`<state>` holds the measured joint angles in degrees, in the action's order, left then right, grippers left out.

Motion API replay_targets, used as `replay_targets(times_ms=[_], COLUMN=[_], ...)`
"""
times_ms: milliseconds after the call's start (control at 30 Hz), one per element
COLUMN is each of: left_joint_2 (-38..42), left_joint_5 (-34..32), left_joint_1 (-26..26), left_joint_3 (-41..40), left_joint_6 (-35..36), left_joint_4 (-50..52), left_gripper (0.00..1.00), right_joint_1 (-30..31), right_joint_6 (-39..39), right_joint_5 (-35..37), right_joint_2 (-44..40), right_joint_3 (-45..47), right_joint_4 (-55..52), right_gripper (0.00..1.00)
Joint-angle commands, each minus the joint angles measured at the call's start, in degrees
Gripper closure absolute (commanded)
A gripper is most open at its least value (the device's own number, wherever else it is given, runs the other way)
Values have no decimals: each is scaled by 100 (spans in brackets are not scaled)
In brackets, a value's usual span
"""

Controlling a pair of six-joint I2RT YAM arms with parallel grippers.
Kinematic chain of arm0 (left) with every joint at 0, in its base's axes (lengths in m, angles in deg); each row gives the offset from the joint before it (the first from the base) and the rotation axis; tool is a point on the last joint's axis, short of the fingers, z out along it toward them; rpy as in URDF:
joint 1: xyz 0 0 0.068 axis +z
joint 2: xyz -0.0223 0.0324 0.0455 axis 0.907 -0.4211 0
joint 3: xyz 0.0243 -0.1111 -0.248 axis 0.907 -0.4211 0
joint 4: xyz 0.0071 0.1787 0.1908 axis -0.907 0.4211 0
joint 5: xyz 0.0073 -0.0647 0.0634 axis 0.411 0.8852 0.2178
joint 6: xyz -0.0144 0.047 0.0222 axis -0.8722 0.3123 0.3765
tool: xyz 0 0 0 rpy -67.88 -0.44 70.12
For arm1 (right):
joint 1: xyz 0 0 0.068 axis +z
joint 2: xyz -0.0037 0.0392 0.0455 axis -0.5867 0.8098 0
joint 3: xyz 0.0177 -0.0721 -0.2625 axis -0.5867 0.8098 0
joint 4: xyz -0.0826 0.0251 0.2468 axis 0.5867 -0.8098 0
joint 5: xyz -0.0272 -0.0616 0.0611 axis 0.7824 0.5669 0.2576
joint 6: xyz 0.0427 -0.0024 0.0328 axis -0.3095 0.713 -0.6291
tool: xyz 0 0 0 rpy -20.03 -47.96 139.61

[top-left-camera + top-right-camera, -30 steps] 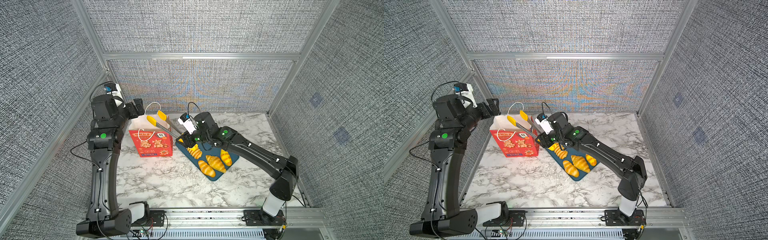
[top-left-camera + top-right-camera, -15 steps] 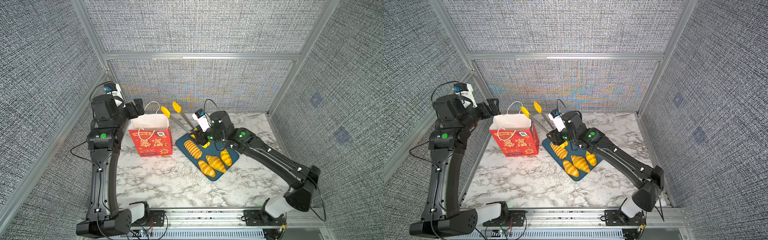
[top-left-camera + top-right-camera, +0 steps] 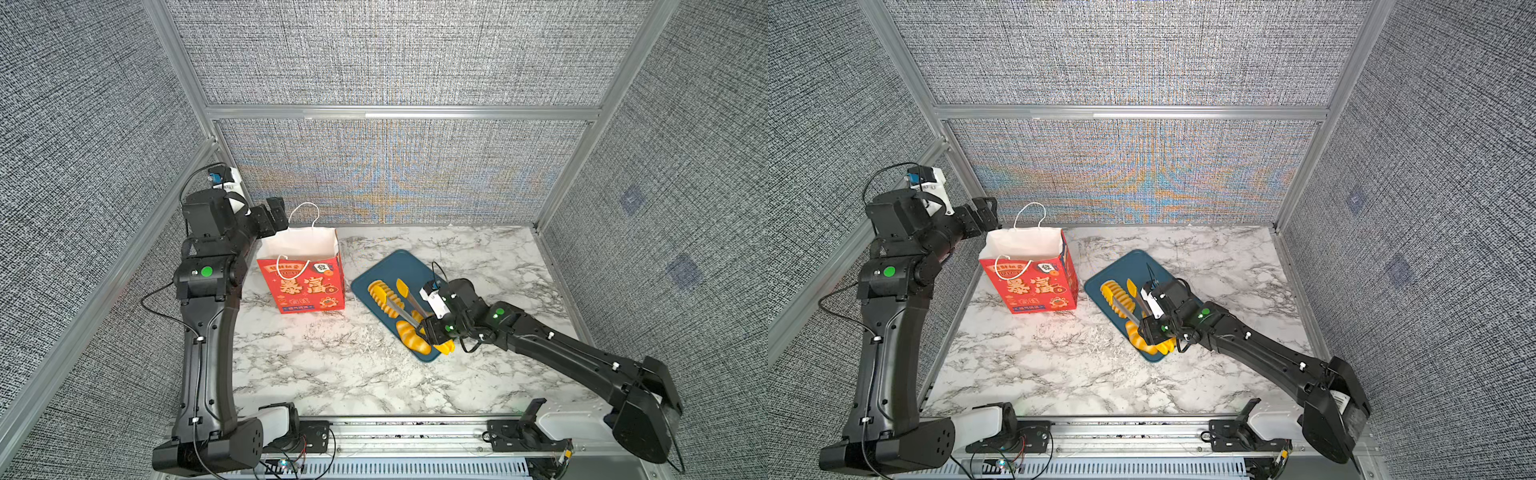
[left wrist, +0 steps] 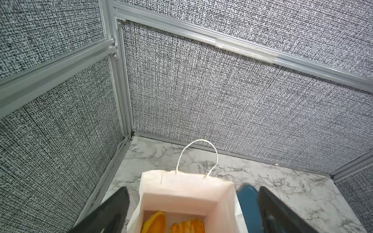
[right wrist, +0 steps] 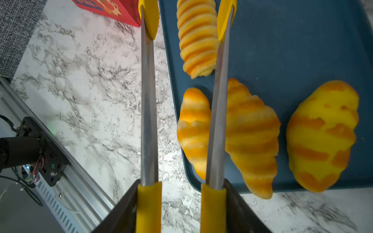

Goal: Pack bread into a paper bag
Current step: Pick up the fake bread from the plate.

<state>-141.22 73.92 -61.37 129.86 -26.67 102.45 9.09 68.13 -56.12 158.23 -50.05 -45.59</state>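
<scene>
The red paper bag [image 3: 305, 282] [image 3: 1034, 286] stands upright at the back left, mouth open. In the left wrist view, two pieces of bread [image 4: 155, 224] lie at the bottom of the paper bag [image 4: 187, 193]. My left gripper [image 3: 276, 212] [image 4: 191, 191] hangs open over its rear rim. My right gripper [image 3: 436, 328] [image 5: 180, 201] is shut on the handles of yellow-tipped tongs [image 3: 405, 299] [image 5: 147, 100]. The tongs' tips stand apart on either side of a ridged long loaf [image 3: 384, 295] [image 5: 196, 36]. Three croissants [image 5: 252, 137] lie beside it on the dark blue tray [image 3: 399, 262] [image 5: 292, 40].
Textured grey walls close in the marble table [image 3: 332, 365] on three sides. An aluminium rail [image 3: 395, 424] with both arm bases runs along the front edge. The left arm's column [image 3: 208, 332] stands left of the bag.
The right arm has swung the tongs from the bag's mouth back to the right and down over the tray, with the tongs' arms a little wider. The left arm has not moved.
</scene>
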Motion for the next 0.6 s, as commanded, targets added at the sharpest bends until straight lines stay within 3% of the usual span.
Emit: replay_targets(times_ms=[0,267,567], left_joint_2=[4,16,57], left_joint_5=[68,78,72], left_joint_1=[-2,-3,3], left_joint_3=[-34,-67,-95], left_joint_6=[25,8,22], left_joint_4=[-25,-29,-23], left_gripper=[0,0,0], right_joint_1=[-6,1,-1], right_joint_6=[-153,-185,-5], right_joint_5=[-86,-281,-269], right_joint_2=[25,439,761], right_joint_3=[163,445,115], right_joint_4=[385,881,735], right_gripper=[38,38,38])
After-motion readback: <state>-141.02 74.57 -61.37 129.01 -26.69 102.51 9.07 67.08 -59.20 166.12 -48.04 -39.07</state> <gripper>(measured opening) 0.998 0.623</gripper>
